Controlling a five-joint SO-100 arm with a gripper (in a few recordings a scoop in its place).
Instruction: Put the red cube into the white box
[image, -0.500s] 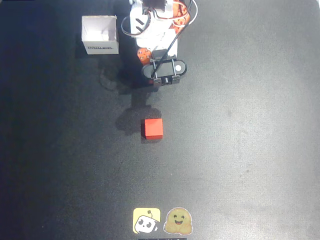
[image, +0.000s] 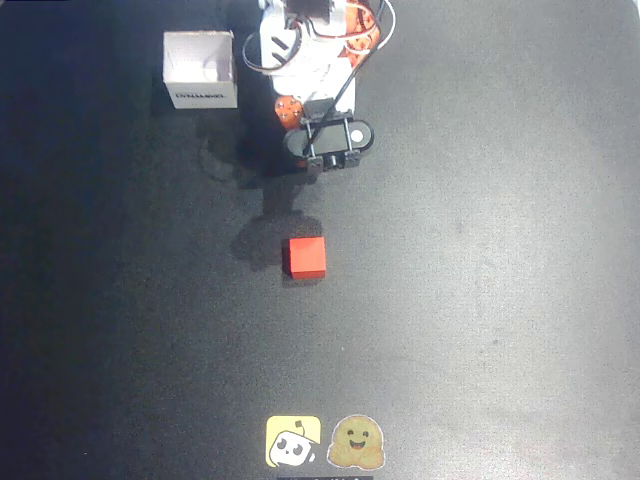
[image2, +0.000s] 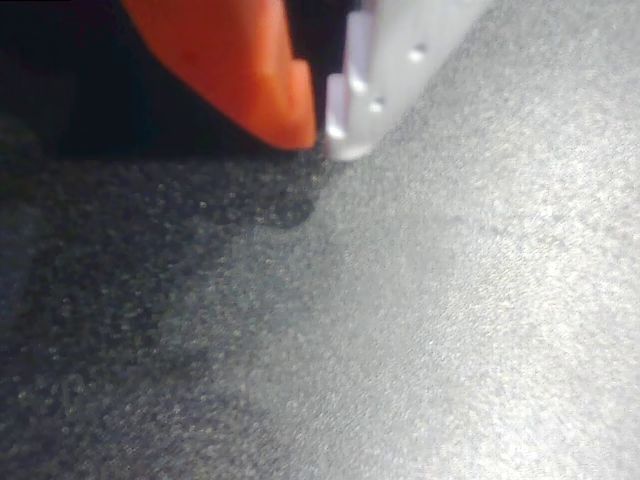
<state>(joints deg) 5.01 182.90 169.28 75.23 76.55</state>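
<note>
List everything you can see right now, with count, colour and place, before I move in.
red cube: one, red-orange, mid-table in the overhead view, apart from everything else.
white box: one, white with dark print on its side, open top, upper left in the overhead view.
stickers: two, yellow and tan, bottom edge of the table.
table: one, black, textured.
arm: one, white and orange, top centre in the overhead view.
gripper: one orange and one white finger, tips together, nothing held.
</note>
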